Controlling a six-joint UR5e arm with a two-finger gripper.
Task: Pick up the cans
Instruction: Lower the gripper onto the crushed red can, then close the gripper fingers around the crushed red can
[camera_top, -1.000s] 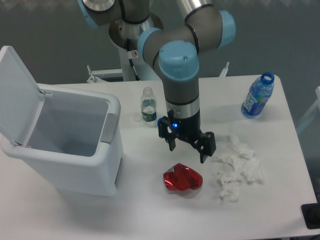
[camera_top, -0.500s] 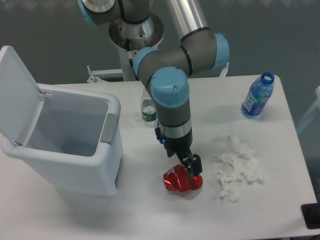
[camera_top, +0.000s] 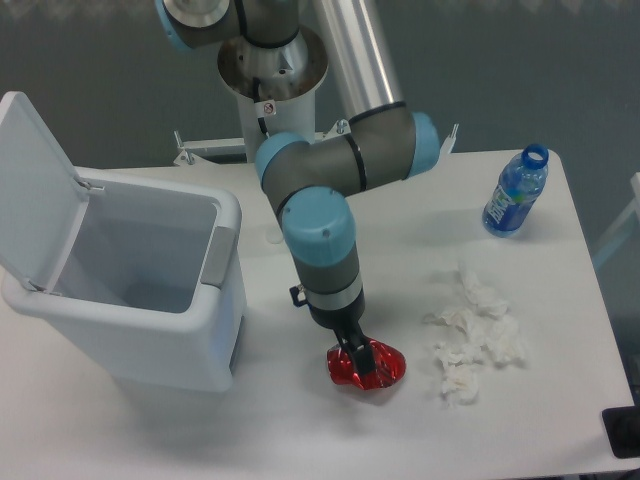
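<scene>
Nearest the camera, the crushed red can (camera_top: 369, 366) lies on the white table (camera_top: 300, 430), just left of the crumpled white tissues (camera_top: 474, 340). Its silver round end cannot be made out from here; only dented red metal shows. The gripper (camera_top: 355, 362) is down on the can, and one dark finger (camera_top: 357, 360) crosses the can's upper face. The other finger is hidden behind the wrist and the can, so whether the jaws are pinching the can or merely standing around it cannot be told.

Above the gripper, the grey wrist with its blue cap (camera_top: 318, 228) blocks the stretch of table directly behind it. To the left stands the white bin (camera_top: 150, 330) with its lid (camera_top: 35, 190) tipped back and open; its inside is in shadow and nothing can be seen in it.

Farther back, near the right edge of the table, a blue-labelled plastic bottle (camera_top: 515, 192) stands upright, well apart from the can. At the far side, the arm's base column (camera_top: 270, 95) rises past the top of the frame, where it is cut off. A dark object (camera_top: 625, 432) at the lower right corner is also cut off and cannot be identified.
</scene>
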